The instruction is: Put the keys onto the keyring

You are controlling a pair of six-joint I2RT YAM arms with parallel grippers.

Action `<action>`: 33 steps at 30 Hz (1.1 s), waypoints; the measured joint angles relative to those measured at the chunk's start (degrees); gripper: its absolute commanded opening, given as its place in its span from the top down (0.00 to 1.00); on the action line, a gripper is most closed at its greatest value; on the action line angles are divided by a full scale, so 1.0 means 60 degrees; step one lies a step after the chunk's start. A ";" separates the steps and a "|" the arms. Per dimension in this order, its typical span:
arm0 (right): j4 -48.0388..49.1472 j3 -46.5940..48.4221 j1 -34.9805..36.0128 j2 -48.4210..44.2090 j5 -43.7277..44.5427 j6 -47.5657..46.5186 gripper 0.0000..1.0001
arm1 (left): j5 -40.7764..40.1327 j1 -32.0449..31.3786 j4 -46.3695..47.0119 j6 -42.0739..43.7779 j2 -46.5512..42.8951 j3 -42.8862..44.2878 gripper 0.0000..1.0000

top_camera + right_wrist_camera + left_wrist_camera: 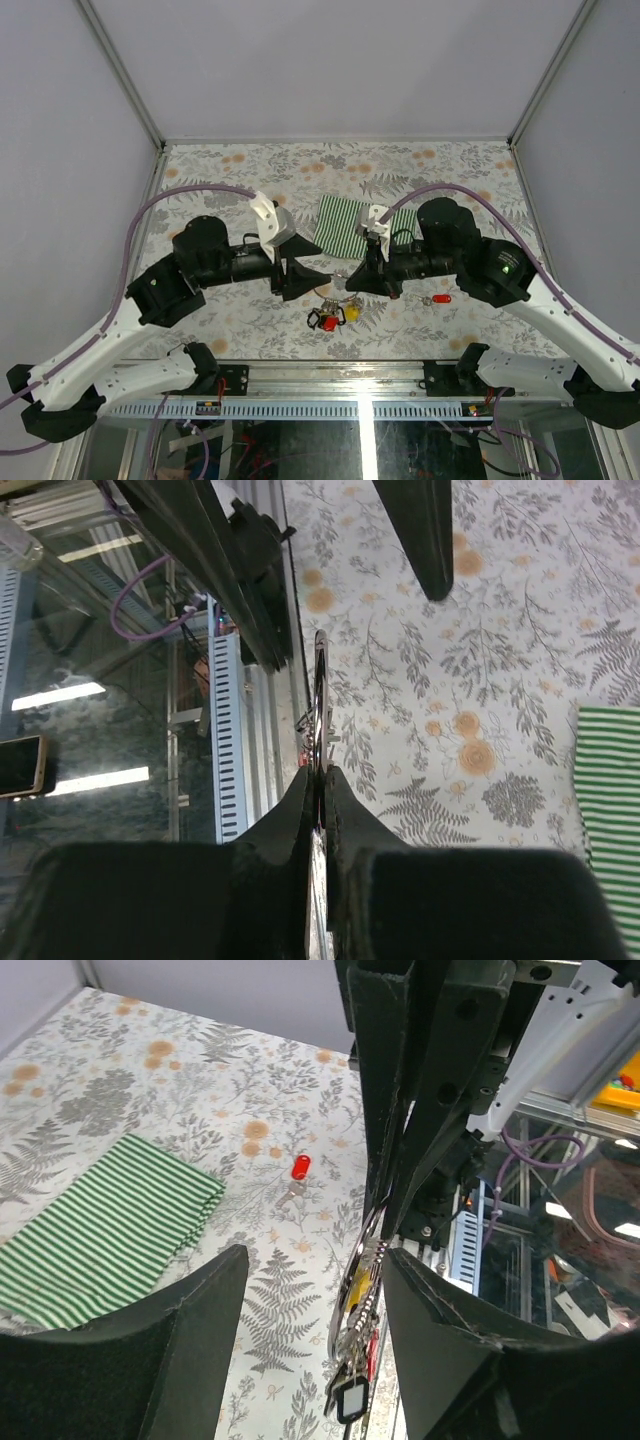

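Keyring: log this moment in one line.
right gripper: shut on keyring | left gripper: open, by keyring | red key: loose on table

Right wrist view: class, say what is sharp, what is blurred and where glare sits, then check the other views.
Right wrist: right pincer dark and soft, keyring crisp, light streaks on the glass at left. Left wrist: left pincer blurred, red-tagged key sharp. Top external: even light, faint shadows, one bright strip below.

One keyring (336, 312), one loose key (440, 298) — one cloth (345, 225)
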 measured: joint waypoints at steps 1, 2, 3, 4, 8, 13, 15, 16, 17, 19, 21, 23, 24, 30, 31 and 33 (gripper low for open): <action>0.0117 -0.0022 0.0000 0.0000 -0.0109 0.0015 1.00 | 0.0171 0.0000 0.0007 0.0011 0.0102 0.0044 0.42; 0.0197 -0.0040 0.0000 0.0000 -0.0211 0.0026 1.00 | 0.0328 0.0000 0.0036 0.0011 0.0182 0.0058 0.43; 0.0270 -0.0047 0.0000 0.0000 -0.0288 0.0040 1.00 | 0.0455 0.0000 0.0047 0.0011 0.0233 0.0058 0.44; 0.0328 -0.0047 0.0000 0.0004 -0.0368 0.0055 1.00 | 0.0648 0.0000 0.0051 0.0007 0.0306 0.0058 0.45; 0.0510 -0.0047 0.0000 0.0000 -0.0590 0.0113 1.00 | 0.1162 0.0000 0.0095 -0.0004 0.0484 0.0058 0.57; 0.0583 -0.0047 0.0000 0.0000 -0.0743 0.0138 1.00 | 0.1552 0.0000 0.0142 -0.0018 0.0525 0.0058 0.77; 0.0590 -0.0047 0.0000 0.0000 -0.0743 0.0149 1.00 | 0.1614 0.0000 0.0157 -0.0022 0.0525 0.0058 0.82; 0.0594 -0.0047 0.0000 0.0000 -0.0739 0.0168 1.00 | 0.1654 0.0000 0.0157 -0.0025 0.0525 0.0058 0.85; 0.0597 -0.0047 0.0000 0.0000 -0.0739 0.0175 1.00 | 0.1687 0.0000 0.0160 -0.0025 0.0525 0.0058 0.88; 0.0605 -0.0047 0.0000 0.0000 -0.0739 0.0204 1.00 | 0.1723 0.0000 0.0157 -0.0025 0.0525 0.0058 0.94; 0.0605 -0.0047 0.0000 0.0000 -0.0743 0.0215 1.00 | 0.1778 0.0000 0.0157 -0.0025 0.0521 0.0058 1.00; 0.0623 -0.0047 0.0000 0.0000 -0.0747 0.0222 0.89 | 0.1803 0.0000 0.0157 -0.0029 0.0506 0.0058 1.00; 0.0652 -0.0047 0.0000 0.0000 -0.0747 0.0233 0.80 | 0.1796 0.0000 0.0157 -0.0029 0.0495 0.0058 1.00; 0.1479 -0.0382 0.0000 -0.0280 -0.0634 0.0262 0.59 | 0.1570 0.0000 0.0142 -0.0033 0.0423 0.0058 1.00; 0.1665 -0.0554 0.0000 -0.0463 -0.0594 0.0244 0.58 | 0.1519 0.0000 0.0135 -0.0033 0.0393 0.0058 1.00; 0.2058 -0.0987 0.0000 -0.0936 -0.0444 0.0211 0.55 | 0.1439 0.0000 0.0124 -0.0029 0.0321 0.0058 1.00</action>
